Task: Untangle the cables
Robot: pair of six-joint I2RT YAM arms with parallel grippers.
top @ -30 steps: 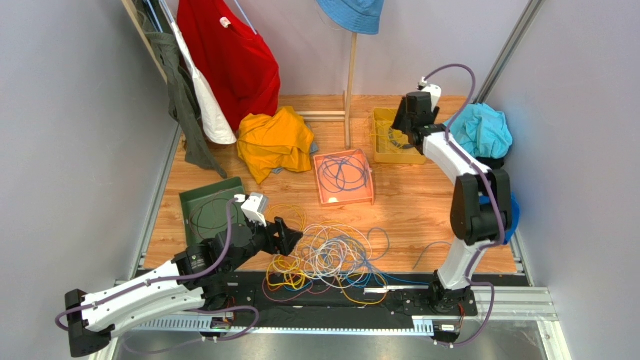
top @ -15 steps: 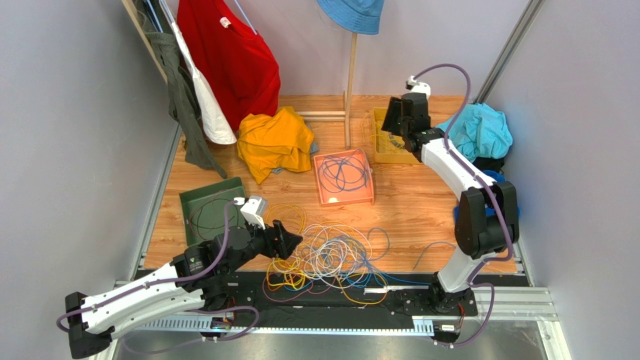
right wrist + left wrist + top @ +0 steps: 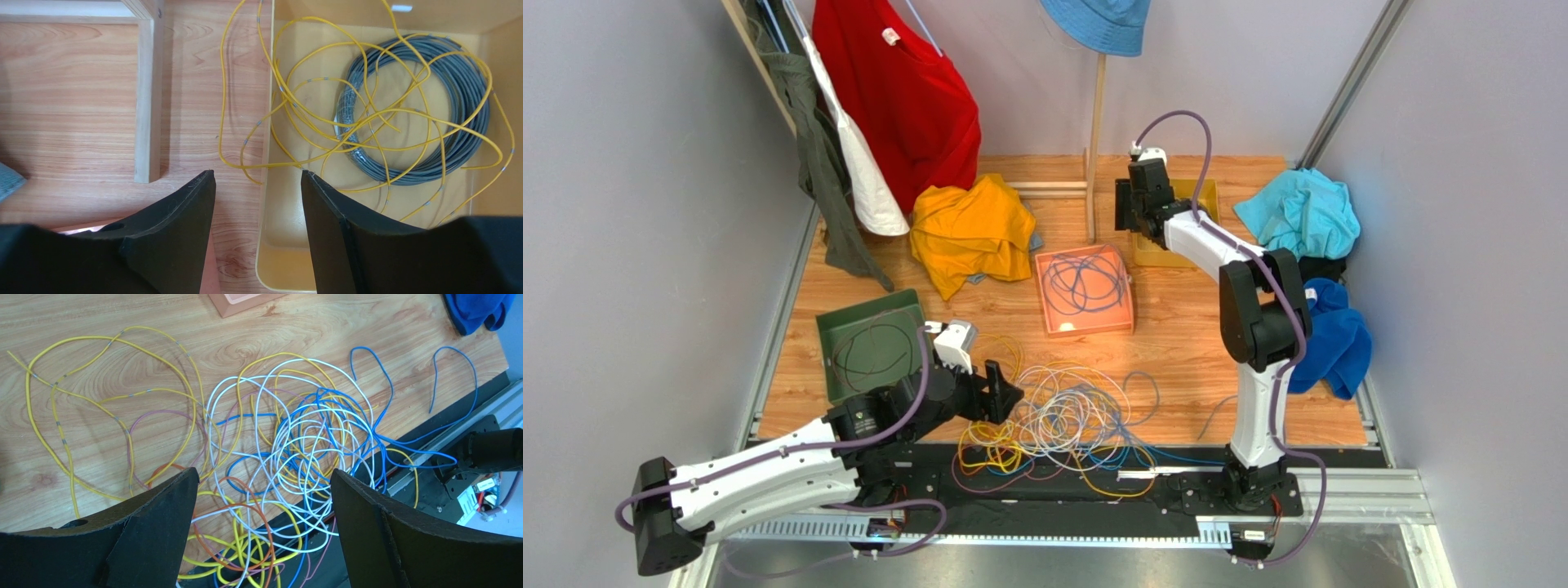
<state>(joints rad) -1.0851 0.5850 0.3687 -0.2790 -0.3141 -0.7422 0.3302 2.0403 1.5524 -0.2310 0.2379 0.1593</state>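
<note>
Left gripper (image 3: 264, 476) gaping, empty, over the cables (image 3: 294, 447). I'd pinch one outer yellow loop (image 3: 92, 339), not the knot. Right gripper (image 3: 258, 179) spread, empty, above the bin (image 3: 270, 257).

Robot lab test cell: grey panel walls (image 3: 634, 245), alu frame rails (image 3: 1369, 494), wood tabletop (image 3: 1192, 337) w/ strewn clothes (image 3: 971, 233).

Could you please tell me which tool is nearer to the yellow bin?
Right. The right tool hangs open over the edge of the yellow bin; the left tool is far off, above the cable tangle.
</note>
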